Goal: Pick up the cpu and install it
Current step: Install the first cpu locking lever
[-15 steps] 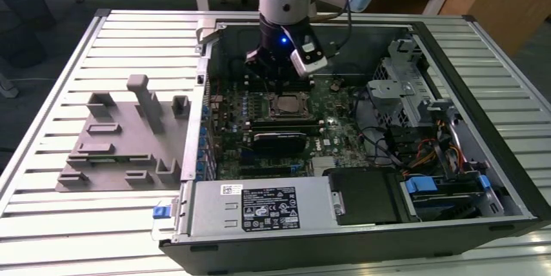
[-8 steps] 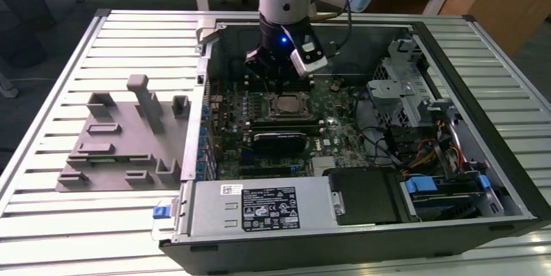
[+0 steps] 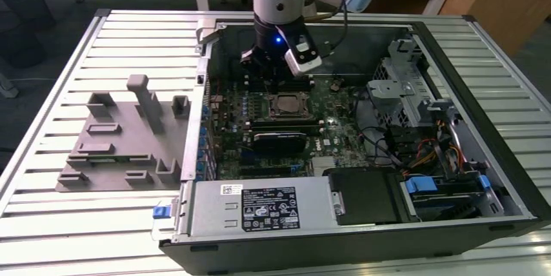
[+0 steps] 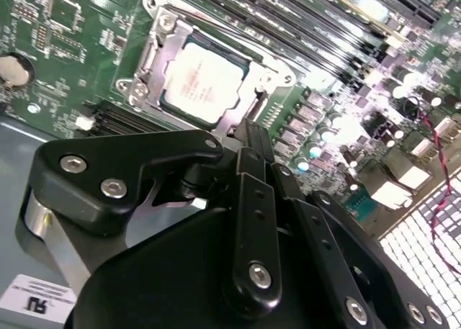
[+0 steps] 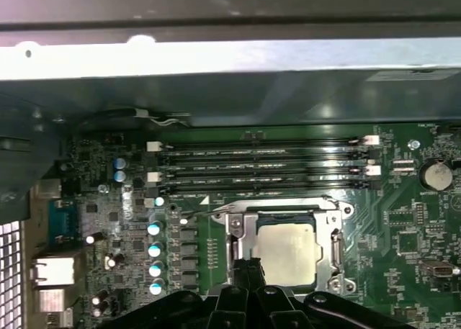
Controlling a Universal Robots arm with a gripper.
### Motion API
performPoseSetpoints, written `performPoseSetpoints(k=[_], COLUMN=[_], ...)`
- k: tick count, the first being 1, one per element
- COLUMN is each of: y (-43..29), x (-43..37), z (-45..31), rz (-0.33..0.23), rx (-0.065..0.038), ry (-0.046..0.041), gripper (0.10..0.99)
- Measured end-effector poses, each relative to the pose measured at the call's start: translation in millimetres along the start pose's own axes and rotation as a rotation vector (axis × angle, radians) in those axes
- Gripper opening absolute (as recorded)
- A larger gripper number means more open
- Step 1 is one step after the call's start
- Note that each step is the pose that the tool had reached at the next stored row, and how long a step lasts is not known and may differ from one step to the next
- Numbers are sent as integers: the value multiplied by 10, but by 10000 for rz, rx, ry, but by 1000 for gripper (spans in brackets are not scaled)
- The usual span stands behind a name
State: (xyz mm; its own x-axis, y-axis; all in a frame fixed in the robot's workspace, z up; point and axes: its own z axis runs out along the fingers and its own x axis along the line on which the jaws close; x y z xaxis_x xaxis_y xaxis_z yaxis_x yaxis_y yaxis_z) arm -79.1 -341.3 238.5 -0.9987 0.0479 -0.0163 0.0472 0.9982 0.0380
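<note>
1. An open computer case [image 3: 513,171] lies on a slatted metal table [image 3: 51,224]. In it are held the motherboard [image 3: 331,135], a silver power supply [image 3: 258,206] and a metal drive cage [image 3: 403,77], the cage well to the exterior view's right of the socket.
2. The cpu [image 3: 284,105] [image 4: 204,82] [image 5: 287,252] is seated flat in the socket [image 5: 333,232], with the metal frame around its edges.
3. Four memory slots [image 5: 263,163] run just beside the socket. A row of capacitors [image 5: 153,250] stands near another of its sides, and a coin cell [image 5: 436,174] lies farther off.
4. The gripper [image 3: 273,88] [image 4: 248,129] [image 5: 248,266] is seen above the board at the socket's edge, beside the cpu. Its fingers are drawn together and nothing is held between them.
5. In the exterior view the arm's wrist rises over the socket and part of the board behind it is hidden.
6. A grey slotted fixture [image 3: 120,140] rests on the table outside the case, well to the exterior view's left of the socket.
</note>
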Motion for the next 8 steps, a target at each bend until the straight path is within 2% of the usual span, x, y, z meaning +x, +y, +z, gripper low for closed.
performPoseSetpoints(k=[8], y=[-8], x=[158], z=[-3], rz=[1], rx=[-2], ry=[-1], gripper=[106])
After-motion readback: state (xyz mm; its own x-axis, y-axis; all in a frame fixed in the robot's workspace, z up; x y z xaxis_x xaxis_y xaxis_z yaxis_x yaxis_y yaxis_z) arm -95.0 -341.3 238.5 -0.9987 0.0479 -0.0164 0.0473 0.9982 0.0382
